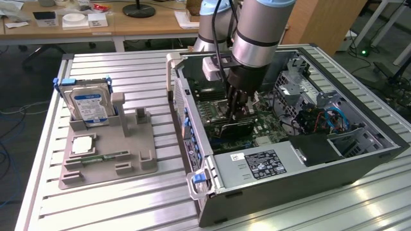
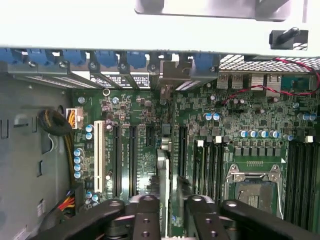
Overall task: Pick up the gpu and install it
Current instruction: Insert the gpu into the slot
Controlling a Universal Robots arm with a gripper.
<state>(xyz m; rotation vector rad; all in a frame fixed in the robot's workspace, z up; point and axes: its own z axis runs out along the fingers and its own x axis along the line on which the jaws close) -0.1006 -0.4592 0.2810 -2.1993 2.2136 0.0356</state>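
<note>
Reaching into the computer case (image 1: 301, 159), the claw (image 2: 168, 210) pinches narrowly on the gpu (image 2: 162, 175), edge-down over the motherboard (image 2: 140, 130) slots.

No text, brand or number can be read anywhere. The hard drive (image 1: 88, 107) in the grey holder carries a blue-and-white label (image 1: 89, 105) whose print is too small to make out, and the power supply (image 1: 257, 164) in the computer case has a dark sticker (image 1: 262, 163) with white print and marks that are equally illegible. White silkscreen lettering on the motherboard (image 2: 145, 155) cannot be read either.
</note>
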